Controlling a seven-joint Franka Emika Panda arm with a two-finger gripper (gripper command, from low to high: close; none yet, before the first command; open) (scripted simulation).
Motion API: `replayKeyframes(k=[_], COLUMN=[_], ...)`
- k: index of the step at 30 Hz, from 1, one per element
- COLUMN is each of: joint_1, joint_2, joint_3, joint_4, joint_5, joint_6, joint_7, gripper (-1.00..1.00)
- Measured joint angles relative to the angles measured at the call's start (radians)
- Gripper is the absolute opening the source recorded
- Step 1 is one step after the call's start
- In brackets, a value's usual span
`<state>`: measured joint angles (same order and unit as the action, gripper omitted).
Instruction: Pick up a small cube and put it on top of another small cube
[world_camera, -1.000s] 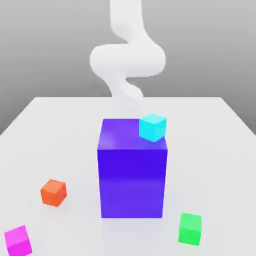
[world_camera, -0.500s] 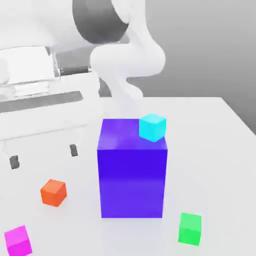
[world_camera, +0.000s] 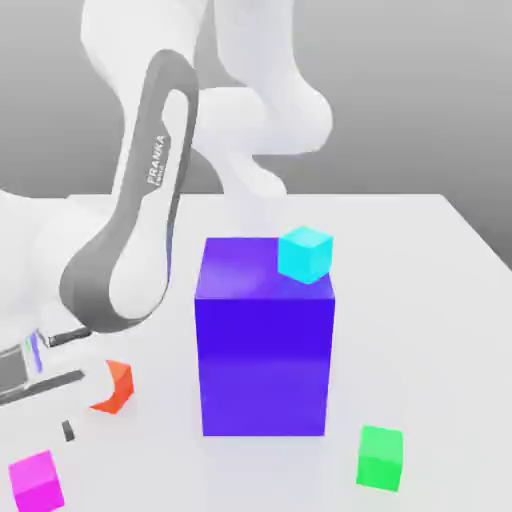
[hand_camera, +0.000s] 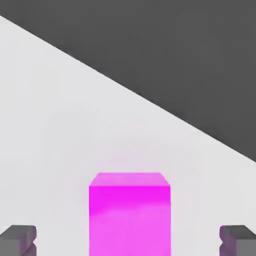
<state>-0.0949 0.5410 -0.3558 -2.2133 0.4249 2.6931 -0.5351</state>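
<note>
The white robot arm (world_camera: 140, 250) partly hides the small orange cube (world_camera: 117, 387) near the desk's (world_camera: 440, 300) edge. The claw (hand_camera: 128, 240) stands wide, empty, flanking the small magenta cube (hand_camera: 130, 212), whose base is cut off.

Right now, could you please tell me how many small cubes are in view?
4. The small cyan cube sits atop the tall blue block; the small orange cube, partly behind the arm, the small magenta cube and the small green cube lie on the table. Others may be hidden.
</note>
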Motion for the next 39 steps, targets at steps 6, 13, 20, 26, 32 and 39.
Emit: replayKeyframes(k=[6,13,20,26,32,39], joint_1=[-0.017,0.067,0.313,0.515,0.602,0.592], joint_2=[0.025,-0.088,-0.203,-0.351,-0.337,-0.282], joint_3=[0.02,-0.052,0.014,0.104,0.195,0.212], joint_4=[0.007,-0.005,-0.092,-0.22,-0.305,-0.304], joint_5=[0.011,-0.097,-0.221,-0.344,-0.345,-0.323], joint_6=[0.016,-0.079,-0.092,-0.083,0.025,0.077], joint_7=[-0.009,0.069,0.204,0.334,0.365,0.35], gripper=[-1.0,-1.0,-1.0,-1.0,-1.0,1.0])
